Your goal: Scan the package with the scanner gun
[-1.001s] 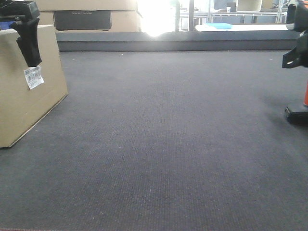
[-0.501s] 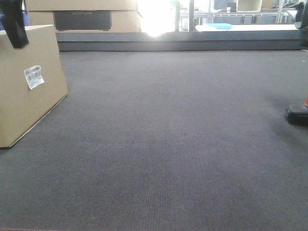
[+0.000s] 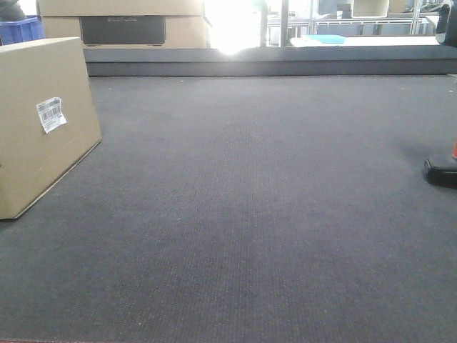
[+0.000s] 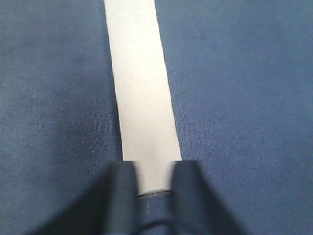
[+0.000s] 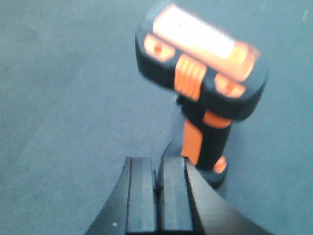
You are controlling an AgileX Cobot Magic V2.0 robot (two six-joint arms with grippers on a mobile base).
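The package [image 3: 43,136], a plain brown box, stands upright on the dark carpet at the left, its white barcode sticker [image 3: 51,114] facing right. In the left wrist view its narrow top edge [image 4: 142,83] runs away from my left gripper [image 4: 152,183]. That gripper hangs open above the near end of the edge, holding nothing. The scanner gun [image 5: 200,83] stands on its base just beyond my right gripper [image 5: 159,196], whose fingers are shut together and empty. Only the scanner gun's black base [image 3: 443,171] and parts of its head and orange handle show at the right edge of the front view.
Larger stacked cardboard boxes with a dark panel [image 3: 121,28] stand at the back left beside a blue crate [image 3: 21,30]. A grey raised ledge [image 3: 264,61] closes off the far side of the carpet. Bright glare comes from the back.
Both arms have risen out of the front view. The left gripper has left the package's stickered face and the right gripper has drawn back from the scanner gun. Package and scanner gun have not moved.
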